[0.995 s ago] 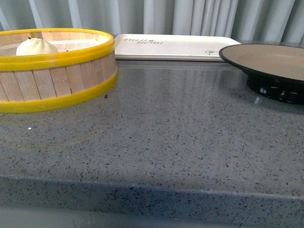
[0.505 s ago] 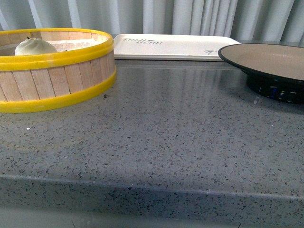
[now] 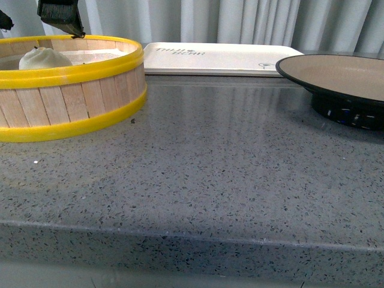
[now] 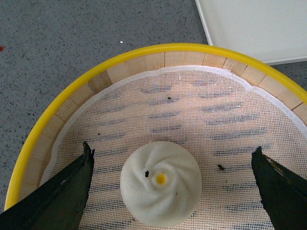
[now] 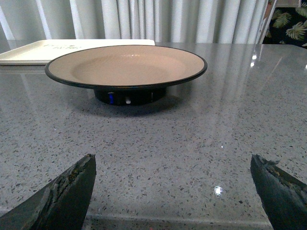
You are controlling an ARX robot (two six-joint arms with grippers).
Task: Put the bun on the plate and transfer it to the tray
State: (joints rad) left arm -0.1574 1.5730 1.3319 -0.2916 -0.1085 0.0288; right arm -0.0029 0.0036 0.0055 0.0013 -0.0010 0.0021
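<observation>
- L gripper (image 4: 171, 152) hangs over the steamer basket (image 3: 72, 96) w/ jaws spread wide and nothing held.
- Its two dark fingers (image 4: 62, 191) stand one on each side of the bun (image 4: 160, 190), w/ a clear gap to it on both sides.
- In front view the fingers show above the basket's yellow rim, at the far left of the scene.
- Bun sits inside the basket on a white mesh liner (image 4: 201, 110), upright, swirled top w/ a small yellow dot and a dark speck. It's apart from the basket wall.
- A few dark specks lie on the liner near the bun.
- Basket stands on the left of the grey speckled counter (image 3: 210, 174): wooden slat wall, yellow bands top and bottom.
- Tray (image 3: 222, 59) lies flat at the back of the counter, just behind and right of the basket. It's cream-white w/ faint dark lettering near its left end.
- Plate (image 3: 342, 75) stands on the right of the counter on its black foot, level, well apart from basket and bun. Tan inside, black rim.
- R gripper (image 5: 172, 160) is low over the counter, facing the plate but well short of it, jaws wide apart, holding nothing.
- In R wrist view a corner of the tray shows behind the plate.
- Grey-white curtain (image 3: 240, 21) hangs behind the counter.
</observation>
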